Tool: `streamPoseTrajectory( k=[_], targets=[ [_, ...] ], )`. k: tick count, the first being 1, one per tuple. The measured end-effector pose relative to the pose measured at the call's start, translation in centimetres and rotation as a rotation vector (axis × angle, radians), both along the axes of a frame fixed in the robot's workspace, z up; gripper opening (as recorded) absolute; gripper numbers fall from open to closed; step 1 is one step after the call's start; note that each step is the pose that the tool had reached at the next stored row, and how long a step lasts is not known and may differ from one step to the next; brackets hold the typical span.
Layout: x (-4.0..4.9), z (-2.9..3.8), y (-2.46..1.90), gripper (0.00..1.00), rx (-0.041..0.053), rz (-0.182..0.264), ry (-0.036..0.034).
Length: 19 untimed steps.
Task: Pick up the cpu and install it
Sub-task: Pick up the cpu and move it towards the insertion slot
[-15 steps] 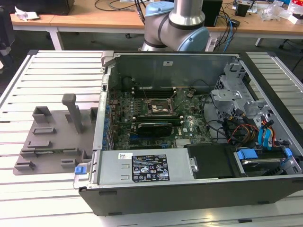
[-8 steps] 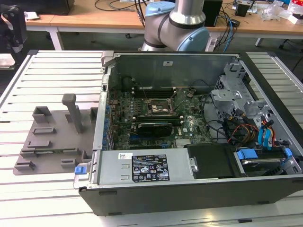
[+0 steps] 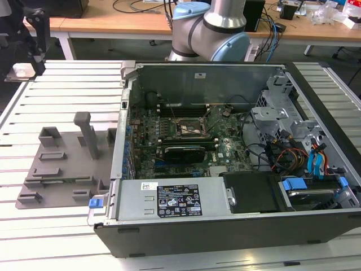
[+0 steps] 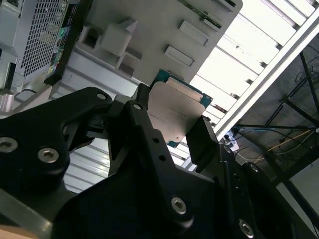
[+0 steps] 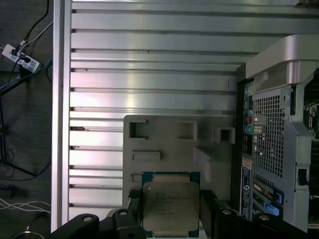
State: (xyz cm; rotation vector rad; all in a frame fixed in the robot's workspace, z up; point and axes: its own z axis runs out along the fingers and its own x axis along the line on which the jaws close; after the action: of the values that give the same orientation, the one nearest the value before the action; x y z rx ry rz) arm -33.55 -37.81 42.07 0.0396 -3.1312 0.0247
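Two fingers point(image 5: 133, 211) of the gripper point(image 5: 172, 221) clench the cpu point(image 5: 171, 206) by opposite edges, holding it clear above the grey tray point(image 5: 164, 142); the pickup looks done, the install not; farther off, toward the exterior view's right, the socket point(image 3: 190, 129) sits bare inside the open case point(image 3: 225, 217); seating should call for squaring the chip to that frame and keeping it level.

The cpu point(image 5: 171, 209) is topped with pale, dull metal. The tray point(image 5: 169, 144) is moulded in matt grey plastic; the table point(image 5: 149, 55) around the tray is formed of ribbed, satiny metal.
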Motion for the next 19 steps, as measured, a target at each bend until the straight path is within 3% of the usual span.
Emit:
streamPoseTrajectory(
  k=[5,9,13,19],
  targets=[
    [1.78,-0.22,0.62,0.55,0.0,0.0,0.0132],
    [2.6,-0.31,0.9,0.55,0.0001,0.0,0.0184],
    [4.17,-0.45,1.3,0.55,0.0,0.0,0.0279],
    [5.37,-0.53,1.5,0.55,0.0,0.0,0.0338]
  ],
)
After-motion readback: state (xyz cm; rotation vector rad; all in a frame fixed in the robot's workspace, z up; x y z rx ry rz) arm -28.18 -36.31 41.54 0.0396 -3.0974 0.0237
